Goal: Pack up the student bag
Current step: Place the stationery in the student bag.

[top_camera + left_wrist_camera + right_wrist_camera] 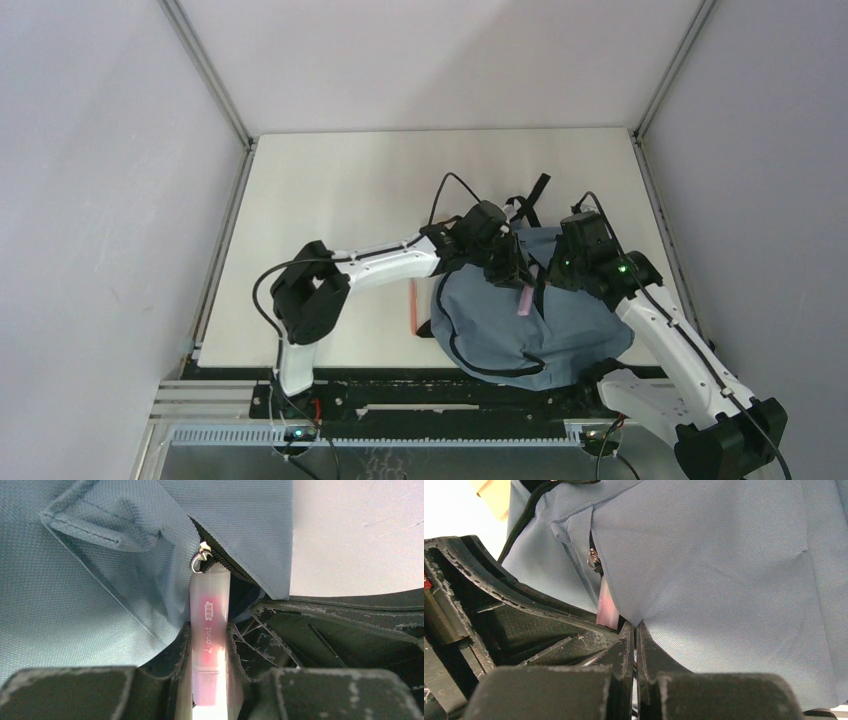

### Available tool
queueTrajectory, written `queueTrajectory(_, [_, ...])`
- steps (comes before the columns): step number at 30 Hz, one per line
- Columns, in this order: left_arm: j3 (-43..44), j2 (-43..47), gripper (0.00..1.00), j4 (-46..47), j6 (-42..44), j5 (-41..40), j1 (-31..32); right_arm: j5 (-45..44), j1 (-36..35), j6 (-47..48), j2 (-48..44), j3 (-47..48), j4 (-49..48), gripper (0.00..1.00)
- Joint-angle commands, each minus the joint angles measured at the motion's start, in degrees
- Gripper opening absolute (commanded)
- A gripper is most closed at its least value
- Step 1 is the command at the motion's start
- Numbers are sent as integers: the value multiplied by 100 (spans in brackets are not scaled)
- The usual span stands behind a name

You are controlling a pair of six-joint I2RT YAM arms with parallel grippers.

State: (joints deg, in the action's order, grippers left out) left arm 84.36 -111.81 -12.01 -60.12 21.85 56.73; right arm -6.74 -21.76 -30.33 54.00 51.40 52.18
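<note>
Student bag (530, 335) on table (330, 200), near right, between both arms. Left gripper (210, 640) clamped on pink marker (210, 605), marker tip at bag's zipper opening. Right gripper (636, 635) pinched shut on bag fabric edge just beside opening.

Robot lab booth: blank white walls (430, 60), aluminium-framed table (330, 190).

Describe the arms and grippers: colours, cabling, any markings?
Left arm and right arm: white tubular links, chunky black joint housings. A thin black cable loops above each wrist; green lights on the right wrist. Left gripper and right gripper: black ribbed jaws, edges scuffed pale grey. No readable markings.
</note>
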Motion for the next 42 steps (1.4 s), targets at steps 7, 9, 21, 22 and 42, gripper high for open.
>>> queueTrajectory(7, [382, -90, 1, 103, -466, 32, 84, 191, 77, -42, -113, 283, -296, 0])
queueTrajectory(9, [620, -317, 1, 120, -499, -72, 72, 268, 77, -51, -139, 283, -339, 0])
queueTrajectory(21, [1050, -829, 9, 388, -313, -656, 66, 349, 79, -130, -206, 181, -318, 0])
queueTrajectory(22, [1026, -811, 13, 390, -227, -645, 66, 334, 91, -131, -208, 166, -322, 0])
queueTrajectory(42, [231, 540, 32, -110, 1372, 151, 93, 296, 379, 36, -157, 2, -345, 0])
